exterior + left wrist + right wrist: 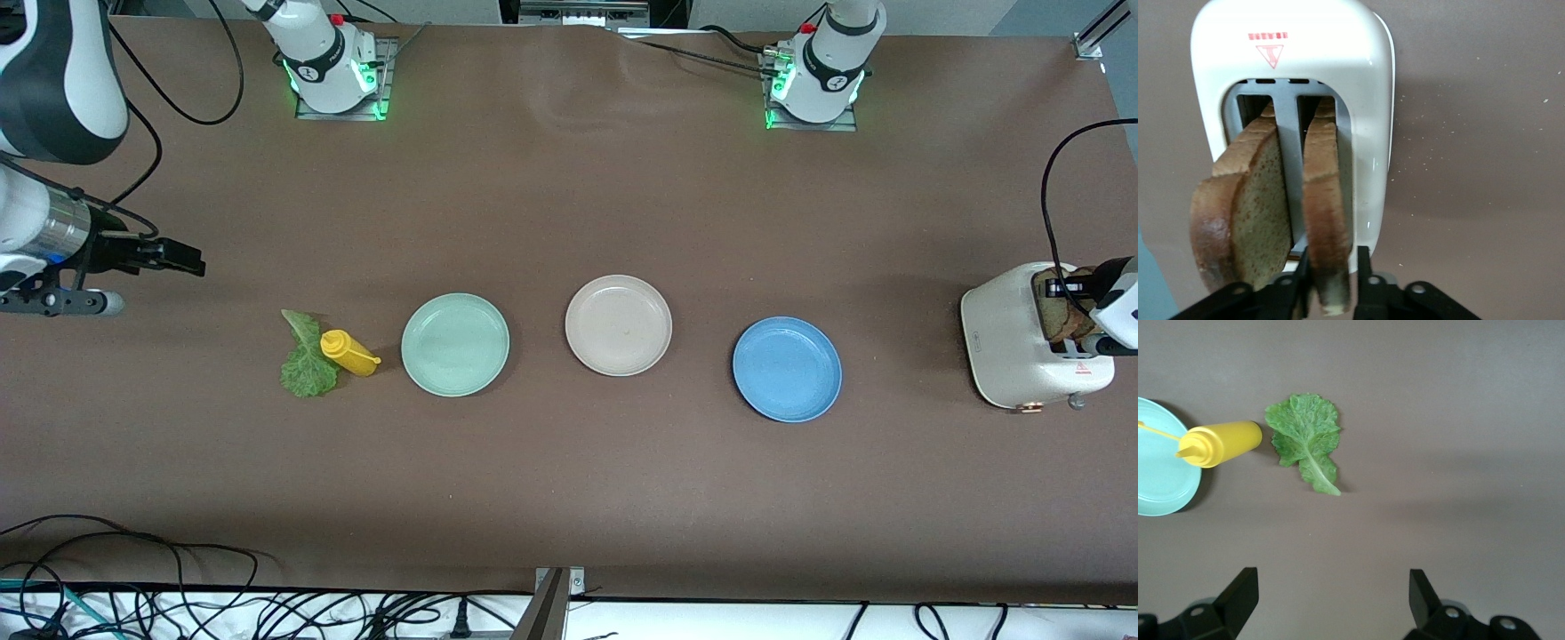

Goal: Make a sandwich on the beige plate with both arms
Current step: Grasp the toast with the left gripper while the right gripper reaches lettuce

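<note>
Two bread slices (1265,207) upright in toaster (1338,60), left claw (1331,283) pinching one; right claw (1331,597) wide above table.

Beige plate (619,324): round, bare, flat on counter (569,480). Two brown bread slices (1281,200) upright in toaster (1031,333) slots. Lettuce leaf (307,356) lies flat toward right arm's end, ruffled, green.

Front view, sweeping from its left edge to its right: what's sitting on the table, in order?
Lettuce leaf → yellow squeeze bottle (lying against the leaf) → mint-green plate → beige plate → blue plate → white toaster holding the bread slices, with the left gripper at them.
</note>
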You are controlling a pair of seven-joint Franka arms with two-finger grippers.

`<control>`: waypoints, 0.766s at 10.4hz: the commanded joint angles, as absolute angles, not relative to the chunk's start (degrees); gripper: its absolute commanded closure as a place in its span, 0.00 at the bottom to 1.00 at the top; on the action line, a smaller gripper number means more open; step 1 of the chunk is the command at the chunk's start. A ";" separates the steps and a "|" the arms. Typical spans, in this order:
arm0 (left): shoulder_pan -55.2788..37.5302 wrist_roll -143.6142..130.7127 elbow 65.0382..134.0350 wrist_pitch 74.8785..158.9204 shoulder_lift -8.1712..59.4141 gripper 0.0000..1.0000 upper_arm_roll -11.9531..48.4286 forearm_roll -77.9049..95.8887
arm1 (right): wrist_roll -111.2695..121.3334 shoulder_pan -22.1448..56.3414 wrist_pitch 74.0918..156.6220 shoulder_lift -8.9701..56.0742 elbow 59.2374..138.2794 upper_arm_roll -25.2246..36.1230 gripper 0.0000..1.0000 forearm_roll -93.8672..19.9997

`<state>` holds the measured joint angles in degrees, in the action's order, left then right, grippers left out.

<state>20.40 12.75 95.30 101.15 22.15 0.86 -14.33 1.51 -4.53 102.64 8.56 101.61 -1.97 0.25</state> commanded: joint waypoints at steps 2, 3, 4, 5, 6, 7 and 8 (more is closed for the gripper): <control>21.01 13.45 92.90 100.11 21.71 1.00 1.84 -15.30 | 7.43 -5.45 106.86 10.54 104.50 -1.14 0.00 -0.79; 20.74 13.45 91.60 98.19 20.58 1.00 2.11 -15.21 | 10.78 -5.80 108.27 11.50 105.55 -0.36 0.00 -3.05; 20.48 13.53 89.67 95.13 19.78 1.00 2.54 -15.03 | 14.73 -5.80 109.76 12.38 107.12 0.87 0.00 -6.47; 20.57 13.45 87.73 91.79 18.64 1.00 3.94 -13.38 | 19.03 -5.80 110.91 13.78 107.75 1.57 0.00 -7.98; 20.57 13.45 86.06 88.63 17.33 1.00 4.65 -12.23 | 22.38 -5.89 111.27 14.93 107.84 2.10 0.00 -8.08; 20.57 13.45 84.91 85.11 15.66 1.00 5.70 -9.43 | 24.50 -5.98 111.62 15.72 107.75 2.11 0.00 -8.09; 20.57 13.19 84.38 82.99 13.73 1.00 5.80 -3.66 | 27.31 -5.89 112.67 17.12 107.75 2.02 0.00 -8.09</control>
<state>20.39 12.70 85.01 86.01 16.50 5.52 -8.73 23.19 -5.65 111.29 16.27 107.45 2.27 -6.68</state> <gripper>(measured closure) 0.907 0.000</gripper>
